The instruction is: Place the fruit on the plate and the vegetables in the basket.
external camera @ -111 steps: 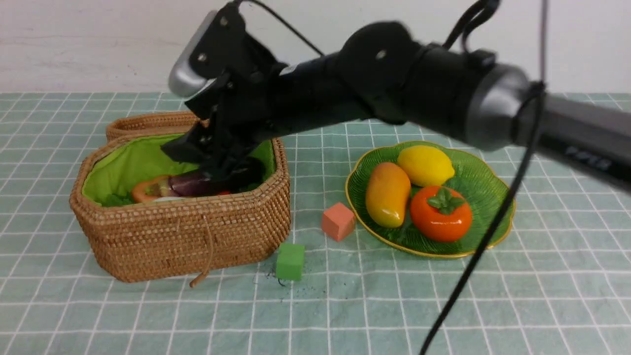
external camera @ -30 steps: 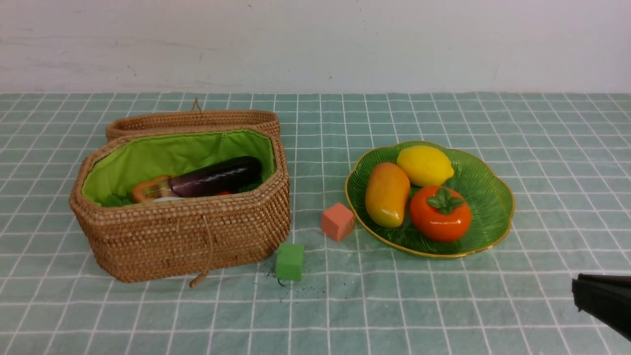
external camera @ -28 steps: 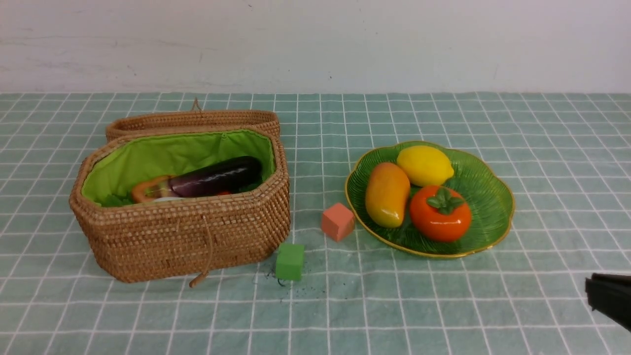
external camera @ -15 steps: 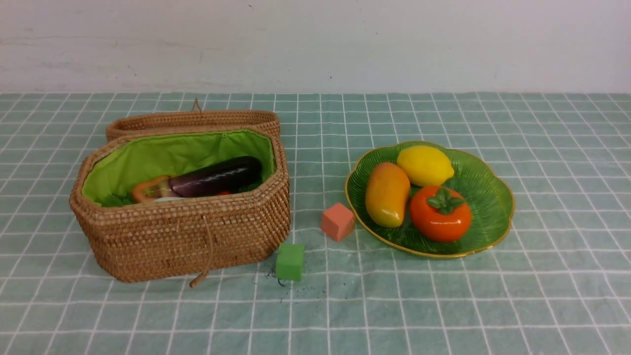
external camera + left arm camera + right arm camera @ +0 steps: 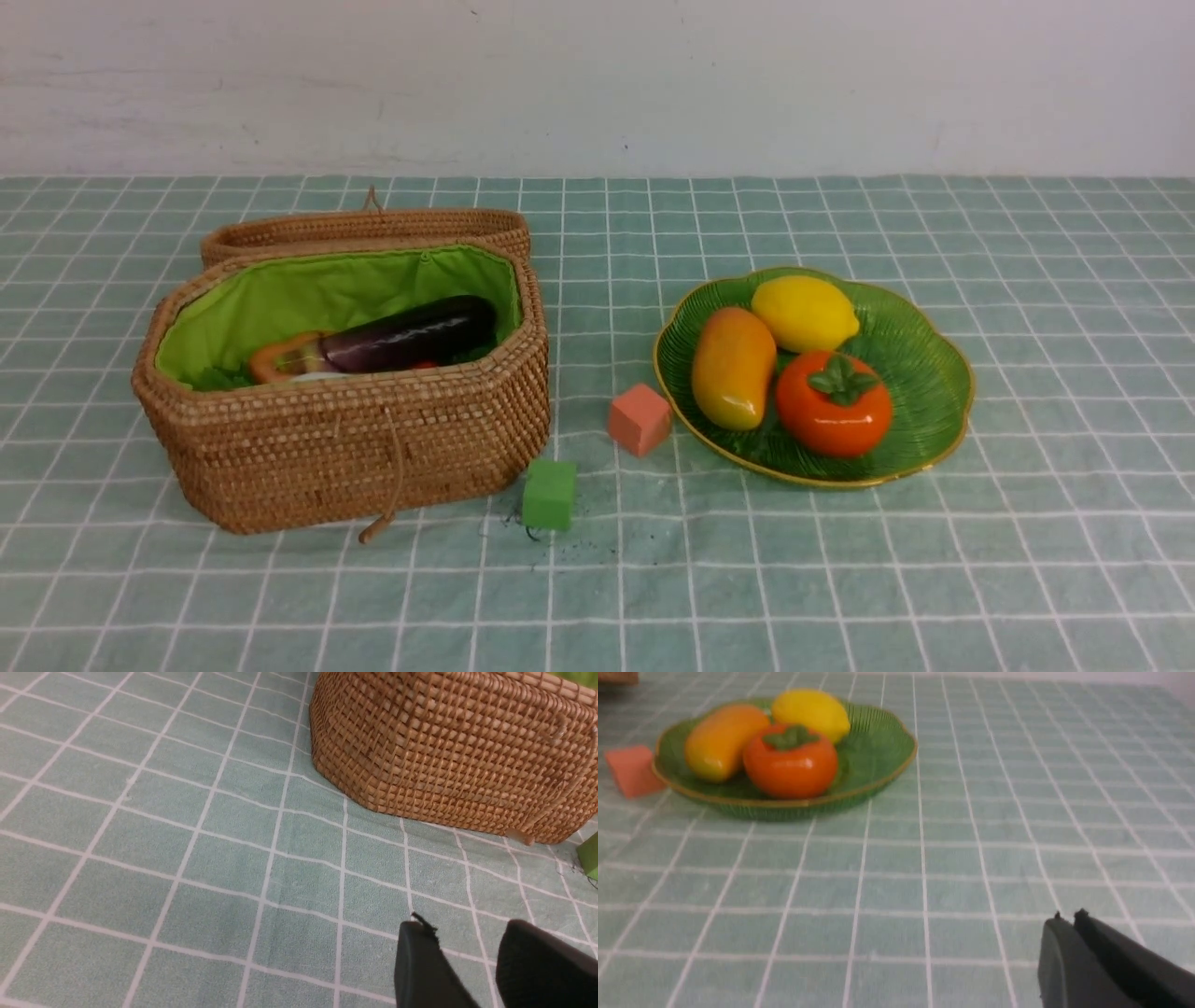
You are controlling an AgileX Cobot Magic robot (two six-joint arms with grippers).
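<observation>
Black fingers of the right gripper (image 5: 1068,921) sit pressed together over bare checked green tablecloth (image 5: 1027,560), well apart from the scalloped, gold-rimmed green glass plate (image 5: 920,359). On it lie a glossy yellow lemon (image 5: 805,313), an oblong orange-yellow mango (image 5: 734,367) and a round orange-red persimmon (image 5: 834,403) with a green cap. Left gripper (image 5: 467,942) hangs parted and empty near the tan wicker basket (image 5: 345,448); inside its bright green lining rest a dark purple eggplant (image 5: 409,333) and a red-orange pepper (image 5: 280,357).
</observation>
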